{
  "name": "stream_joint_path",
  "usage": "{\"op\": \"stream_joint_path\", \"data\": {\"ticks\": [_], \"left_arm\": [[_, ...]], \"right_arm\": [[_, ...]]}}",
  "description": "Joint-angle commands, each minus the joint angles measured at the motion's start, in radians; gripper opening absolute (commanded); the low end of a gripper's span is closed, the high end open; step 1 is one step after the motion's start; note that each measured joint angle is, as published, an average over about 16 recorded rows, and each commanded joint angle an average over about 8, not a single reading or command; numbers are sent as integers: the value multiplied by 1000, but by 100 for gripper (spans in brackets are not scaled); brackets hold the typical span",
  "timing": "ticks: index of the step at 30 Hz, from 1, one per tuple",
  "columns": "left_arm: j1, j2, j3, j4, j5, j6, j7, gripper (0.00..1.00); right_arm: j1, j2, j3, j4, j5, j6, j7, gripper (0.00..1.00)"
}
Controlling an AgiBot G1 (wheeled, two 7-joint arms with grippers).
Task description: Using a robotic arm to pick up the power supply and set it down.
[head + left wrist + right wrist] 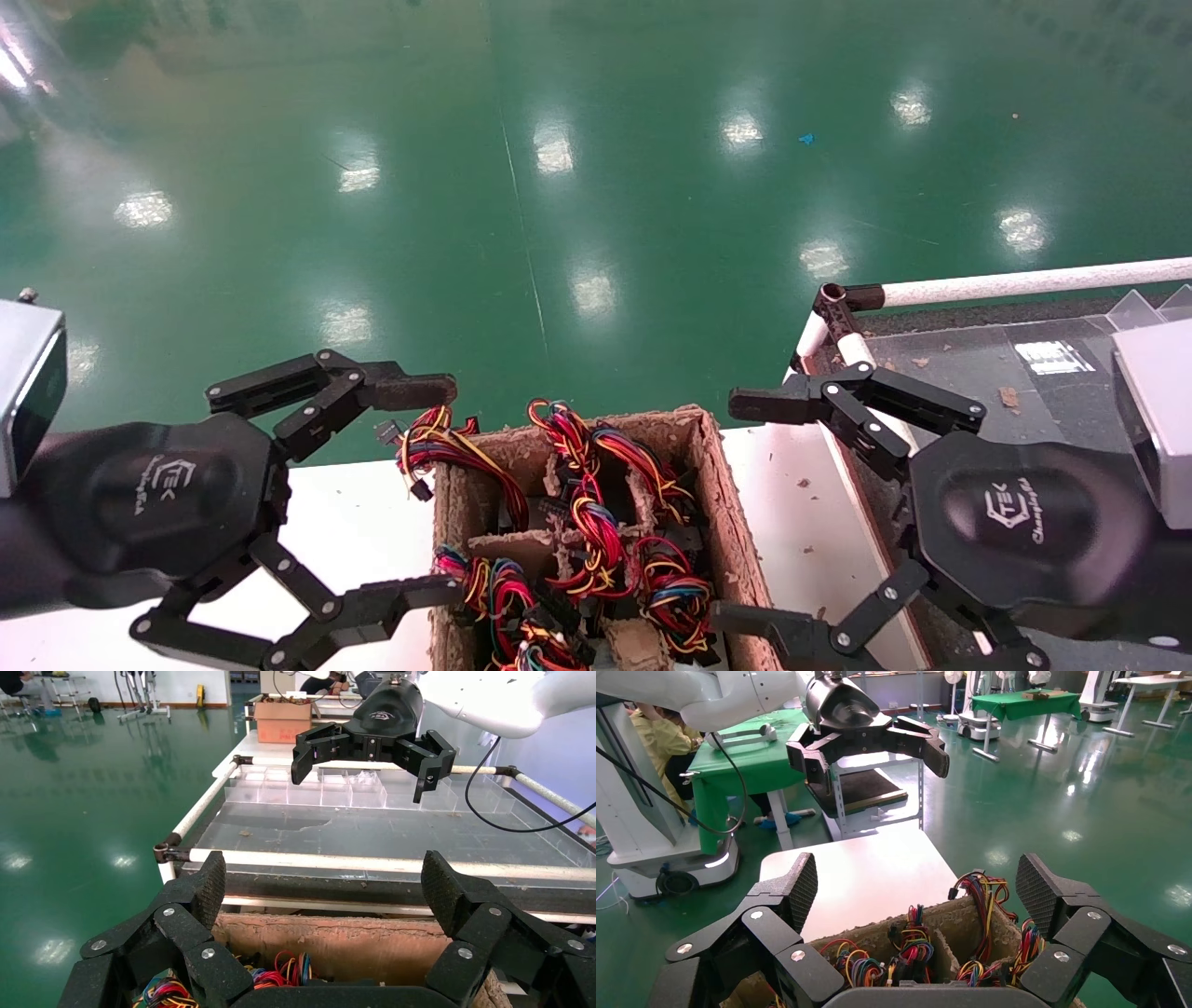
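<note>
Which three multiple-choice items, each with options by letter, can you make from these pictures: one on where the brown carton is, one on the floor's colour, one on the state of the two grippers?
1. The brown carton lies
A. between the two grippers
B. on the floor
C. on the clear tray

2. The floor is
A. grey
B. green
C. white

3. The left gripper and the right gripper are
A. both shut on wires
B. one open, one shut
C. both open

Answers: 1 A, the head view shows a gripper at each side of it. 2 B, it is glossy green. 3 C, fingers spread wide, holding nothing.
</note>
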Motion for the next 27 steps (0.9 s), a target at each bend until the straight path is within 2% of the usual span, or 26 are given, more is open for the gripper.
{"op": "stream_joint_path", "data": {"ticks": [1,4,9,10,27], "left_arm": [[0,0,0,0,0,0,0,100],[0,0,0,0,0,0,0,66],[0,0,0,0,0,0,0,3],[0,0,0,0,0,0,0,0],[0,0,0,0,0,0,0,0]], "right_arm": [[0,0,0,0,0,0,0,100],[0,0,0,0,0,0,0,100],[0,0,0,0,0,0,0,100],[0,0,0,0,0,0,0,100],[0,0,0,0,0,0,0,100]]}}
